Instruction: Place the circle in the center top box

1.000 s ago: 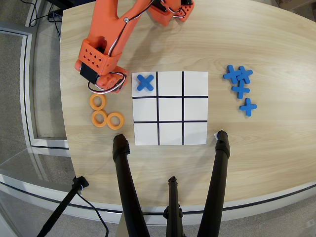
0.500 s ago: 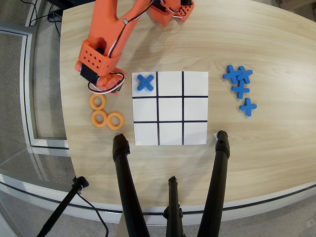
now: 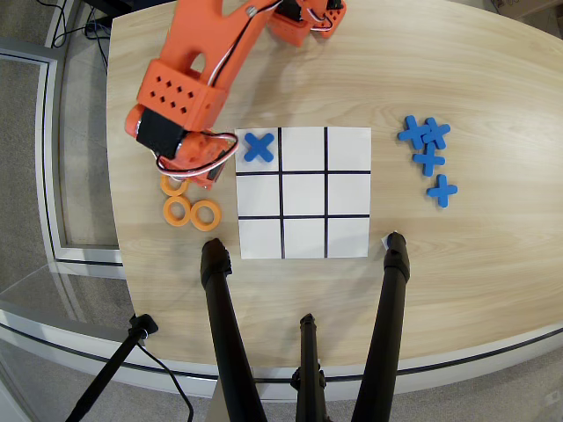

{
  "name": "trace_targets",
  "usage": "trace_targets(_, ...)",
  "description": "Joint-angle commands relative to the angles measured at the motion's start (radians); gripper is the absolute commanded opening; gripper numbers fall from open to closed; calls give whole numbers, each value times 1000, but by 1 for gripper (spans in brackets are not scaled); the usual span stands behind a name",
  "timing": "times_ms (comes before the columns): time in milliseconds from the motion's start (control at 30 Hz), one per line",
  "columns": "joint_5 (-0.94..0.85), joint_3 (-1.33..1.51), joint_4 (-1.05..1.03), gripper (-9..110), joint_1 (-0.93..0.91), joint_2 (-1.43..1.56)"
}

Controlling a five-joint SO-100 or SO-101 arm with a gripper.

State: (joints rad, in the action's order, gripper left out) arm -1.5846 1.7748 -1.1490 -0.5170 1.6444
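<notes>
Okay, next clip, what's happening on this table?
An orange robot arm is leaning over a cluster of orange rings lying left of a paper tic-tac-toe grid in the overhead view. Its wrist covers part of the top ring, and the tool itself is hidden underneath, so I can't tell whether anything is gripped. One blue cross sits in the grid's upper-left cell; the other cells are empty. Four more crosses lie to the right.

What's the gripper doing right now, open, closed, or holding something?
Gripper: cannot be told; the orange arm hides its fingertips in the overhead view, low over the flat orange rings beside the white paper grid.
</notes>
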Motion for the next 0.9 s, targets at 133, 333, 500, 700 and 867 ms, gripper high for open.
trace_targets(133,153,-14,-11,0,219,195)
trace_targets(333,285,-49,-5,0,408,193)
trace_targets(500,356,-69,6,0,520,129)
trace_targets(700,374,-66,117,0,561,11)
trace_targets(867,377,-126,155,0,552,-97)
